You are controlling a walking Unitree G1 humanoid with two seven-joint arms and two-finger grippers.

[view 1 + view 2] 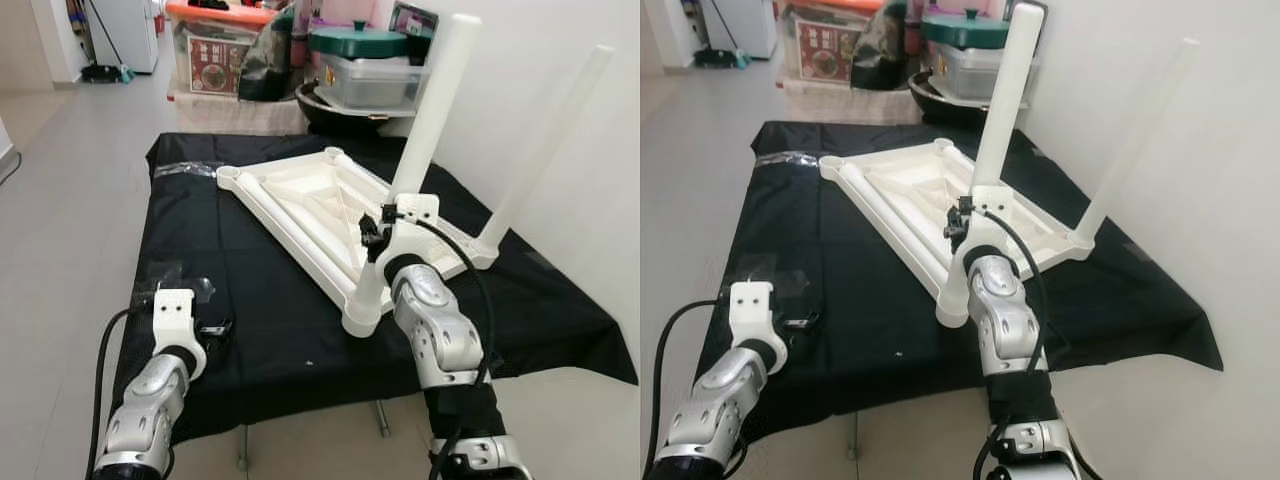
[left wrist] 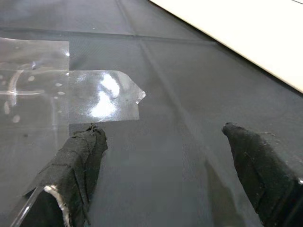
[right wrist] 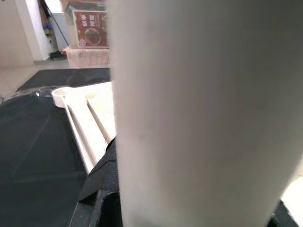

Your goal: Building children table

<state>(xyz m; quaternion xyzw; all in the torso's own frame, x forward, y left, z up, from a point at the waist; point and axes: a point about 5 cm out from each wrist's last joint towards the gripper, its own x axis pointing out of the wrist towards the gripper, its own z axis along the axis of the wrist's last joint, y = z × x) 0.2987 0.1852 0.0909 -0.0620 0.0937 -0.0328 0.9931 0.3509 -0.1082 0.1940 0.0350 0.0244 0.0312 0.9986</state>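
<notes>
White table top upside down on a black cloth, with the right gripper clamped on one leg.

The table top point(image 1: 300, 200) lies flat and inverted on the black cloth point(image 1: 250, 300), its long side running from the near right corner toward the far left. A white leg point(image 1: 425, 130) stands in the near corner socket point(image 1: 362, 318), its long axis almost upright, leaning a little to the right at its top. The right gripper point(image 1: 378, 240) has its fingers closed around the lower part of this leg. A second leg point(image 1: 545, 145) stands in the right corner by the wall, also tilted to the right. The left gripper point(image 2: 165, 142) hangs just over the cloth at the near left, fingers point(image 2: 78, 156) spread apart and holding nothing, next to a clear plastic sheet point(image 2: 102, 94). Storage boxes point(image 1: 215, 50) stand on a cloth-covered stand behind.
</notes>
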